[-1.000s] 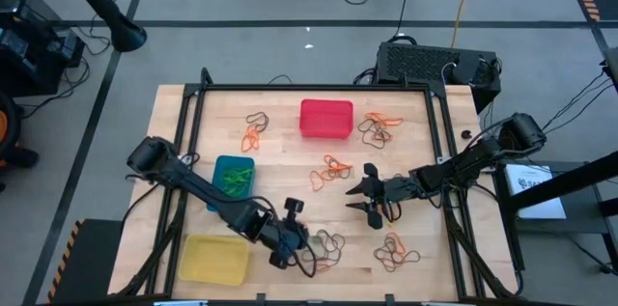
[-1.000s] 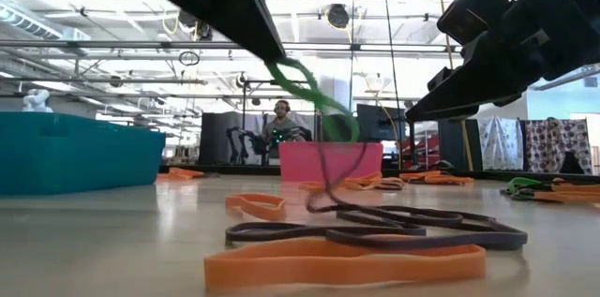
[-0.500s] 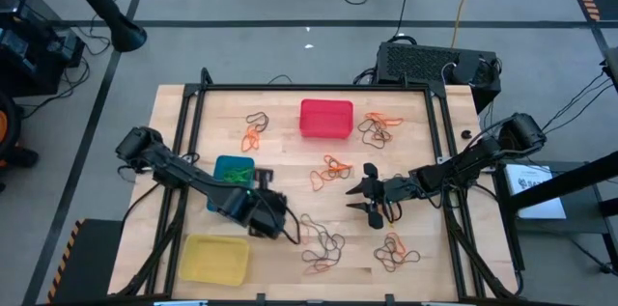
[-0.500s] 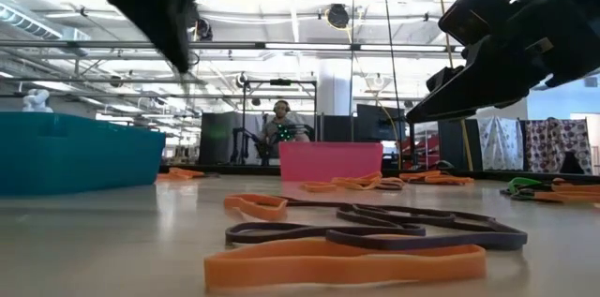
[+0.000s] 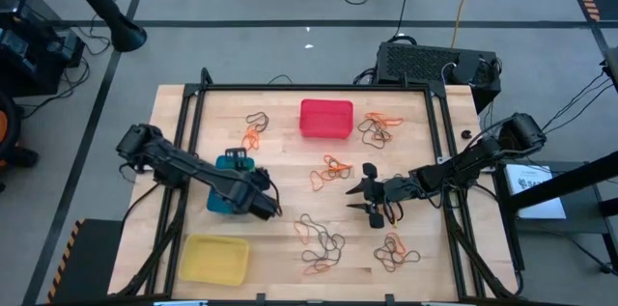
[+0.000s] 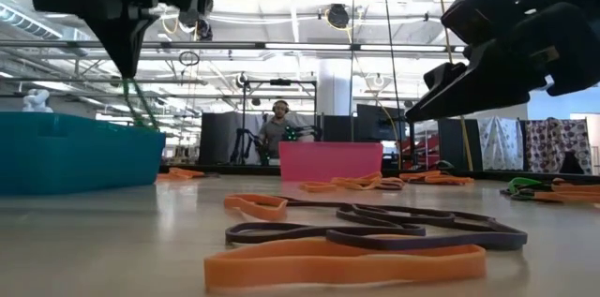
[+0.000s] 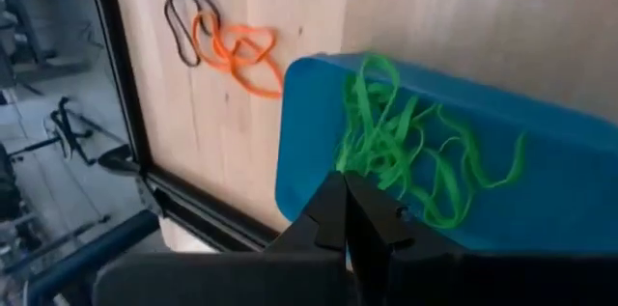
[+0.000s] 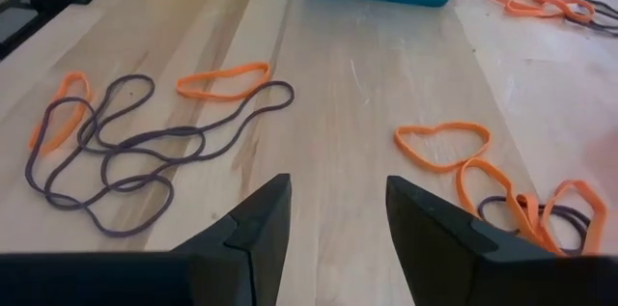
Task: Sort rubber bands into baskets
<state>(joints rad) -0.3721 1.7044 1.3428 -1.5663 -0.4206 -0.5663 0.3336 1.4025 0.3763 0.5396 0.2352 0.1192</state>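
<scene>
The left hand (image 5: 259, 200) is held over the blue basket (image 7: 541, 200), fingers pressed together, seemingly pinching a green rubber band (image 6: 141, 110). The right hand (image 5: 370, 200) is spread above the counter (image 5: 425, 248).

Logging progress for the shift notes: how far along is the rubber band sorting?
Early. Done: green bands lie in the blue basket. In hand: the shut left gripper holds a green band above it. Left: orange and dark bands litter the table; the red basket and yellow basket look empty. The right gripper hovers open.
</scene>
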